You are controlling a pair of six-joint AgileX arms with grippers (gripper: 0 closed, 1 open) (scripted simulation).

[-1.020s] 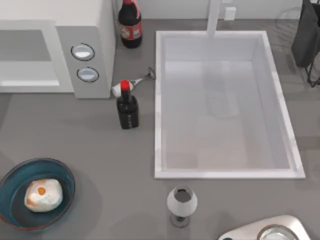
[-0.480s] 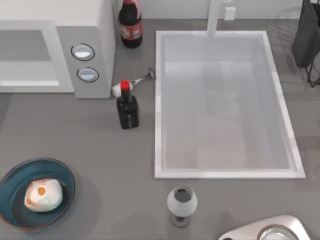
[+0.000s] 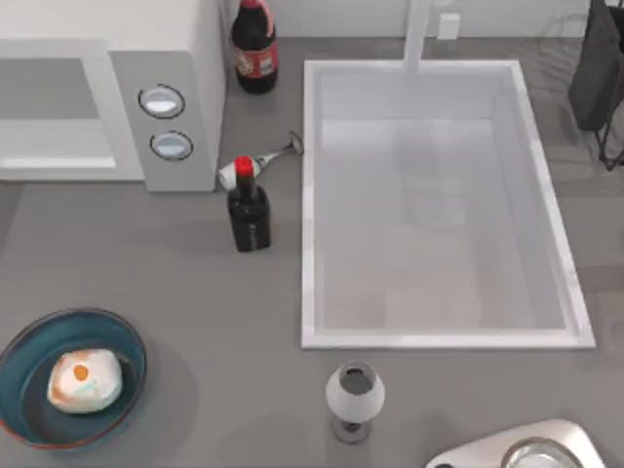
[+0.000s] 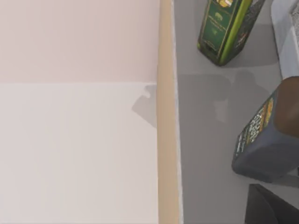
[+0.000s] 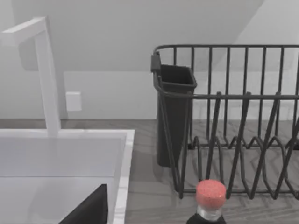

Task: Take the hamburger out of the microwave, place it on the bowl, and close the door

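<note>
The hamburger (image 3: 86,380), a rounded cream lump with orange-brown patches, is sitting inside the wide blue bowl (image 3: 19,353) with its thin reddish rim, at the table's near left. The boxy white microwave (image 3: 200,58) is standing at the far left, two round silvery knobs (image 3: 166,123) facing out, its door (image 3: 54,107) standing open. A dark red-capped bottle (image 3: 249,210) is standing between it and the smooth white sink (image 3: 310,244). How either gripper's fingers stand, I cannot tell.
</note>
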